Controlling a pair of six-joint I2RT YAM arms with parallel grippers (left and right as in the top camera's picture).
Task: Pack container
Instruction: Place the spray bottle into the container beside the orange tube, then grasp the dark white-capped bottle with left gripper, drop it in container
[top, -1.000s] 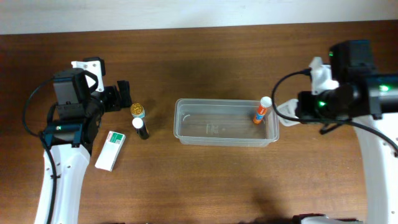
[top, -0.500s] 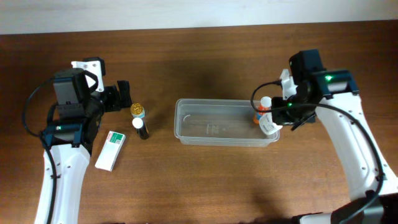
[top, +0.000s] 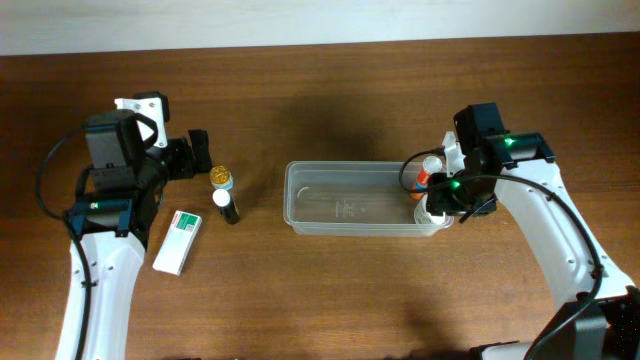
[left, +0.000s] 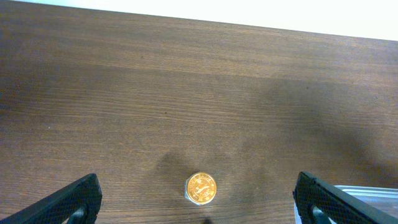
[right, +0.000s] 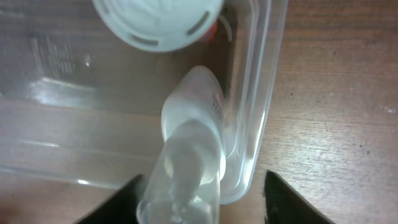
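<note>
The clear plastic container (top: 345, 229) lies at the table's middle; its right wall shows in the right wrist view (right: 261, 93). An orange tube with a white cap (top: 428, 170) stands in its right end, and its cap shows in the right wrist view (right: 158, 18). My right gripper (top: 441, 200) hangs over that right end, open. A clear small bottle (right: 189, 143) leans in the container's corner between the jaws (right: 202, 202), against the left finger and apart from the right one. My left gripper (top: 196, 153) is open and empty, with a gold-capped jar (left: 201, 188) ahead of its jaws (left: 199, 202).
The gold-capped jar (top: 222, 179) and a dark bottle with a white cap (top: 229, 207) stand left of the container. A white-and-green carton (top: 178, 241) lies further left. The table's far edge meets a white wall.
My right arm has swung left from the table's right side to the container's right end, bringing the clear bottle down into it. The left arm has not moved.
</note>
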